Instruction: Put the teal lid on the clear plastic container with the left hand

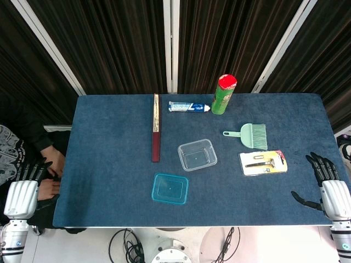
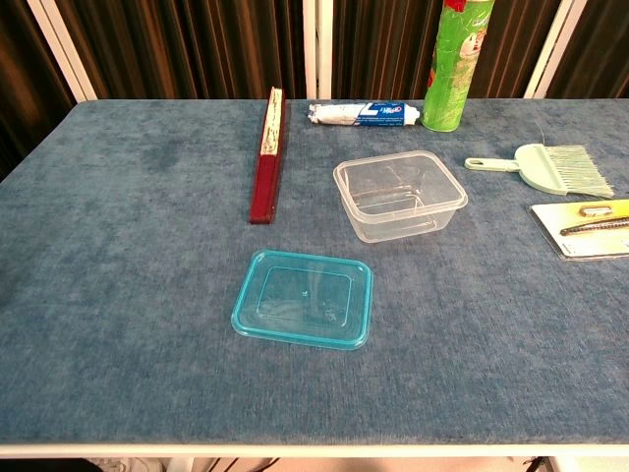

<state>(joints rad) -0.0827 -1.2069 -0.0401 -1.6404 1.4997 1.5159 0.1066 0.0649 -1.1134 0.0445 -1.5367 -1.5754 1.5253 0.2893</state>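
The teal lid [image 1: 170, 188] [image 2: 304, 299] lies flat on the blue table near the front edge. Just behind it and to the right stands the clear plastic container [image 1: 197, 154] [image 2: 400, 195], open on top and with nothing in it. My left hand [image 1: 24, 189] hangs off the table's left edge, far from the lid, fingers apart and holding nothing. My right hand [image 1: 328, 186] sits at the table's right edge, also with fingers spread and nothing held. Neither hand shows in the chest view.
A long dark red folded fan [image 1: 156, 129] lies left of the container. At the back are a toothpaste tube [image 1: 188, 107] and a green can [image 1: 223, 94]. A green brush [image 1: 249, 135] and a carded razor [image 1: 263, 163] lie right of the container.
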